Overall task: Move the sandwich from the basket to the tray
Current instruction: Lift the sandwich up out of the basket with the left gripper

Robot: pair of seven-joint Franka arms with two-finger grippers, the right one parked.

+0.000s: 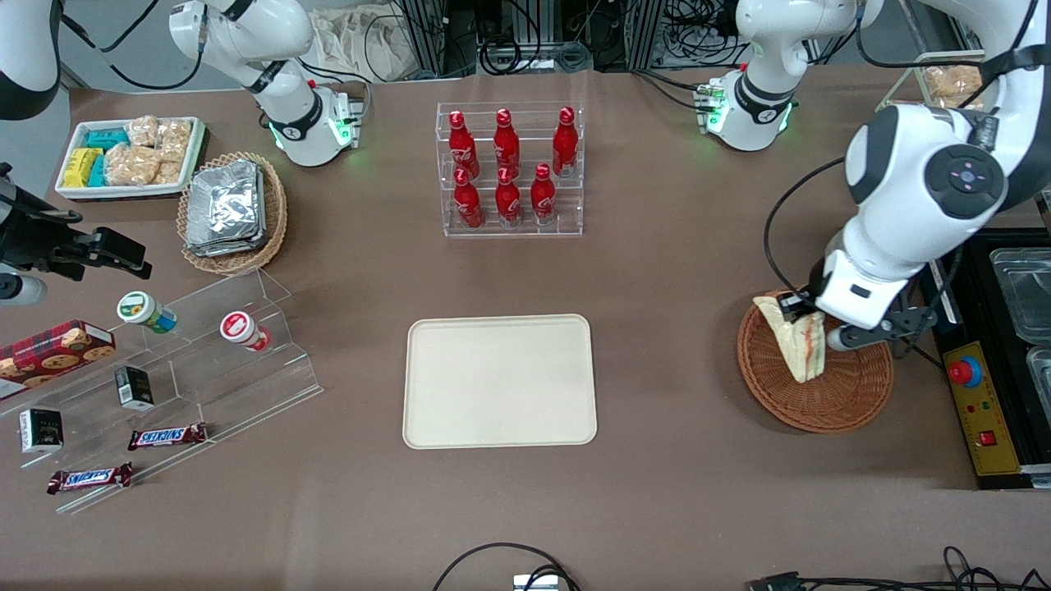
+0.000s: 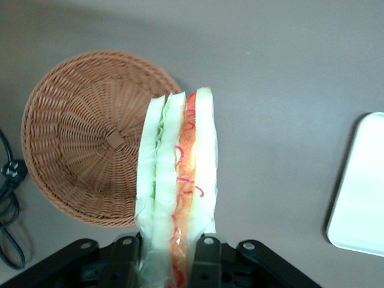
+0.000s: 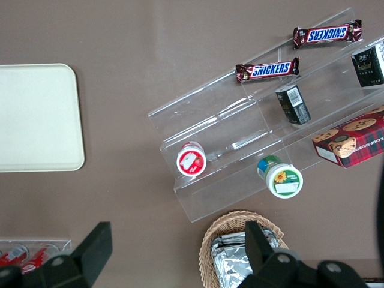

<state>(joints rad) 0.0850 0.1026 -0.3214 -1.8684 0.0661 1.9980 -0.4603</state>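
Gripper (image 1: 809, 324) clamped on sandwich (image 1: 800, 345), raised over basket (image 1: 846, 394) at brown worktop's (image 1: 657, 476) working-arm end; tray (image 1: 499, 382) mid-worktop.

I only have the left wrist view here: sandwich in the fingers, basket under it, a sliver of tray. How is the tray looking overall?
Observer: In the front view the tray is bare, nothing lying on it.
Operator: And where does it sit from the basket?
Observer: The basket is at the working arm's end of the table; the tray lies toward the table's middle, with open tablecloth between them.
Operator: Is the sandwich clear of the basket?
Observer: The gripper is shut on the sandwich, which hangs point-down over the basket; I cannot tell from the front whether its tip is free.
Operator: Anything near the tray?
Observer: A rack of red bottles stands farther from the front camera than the tray.
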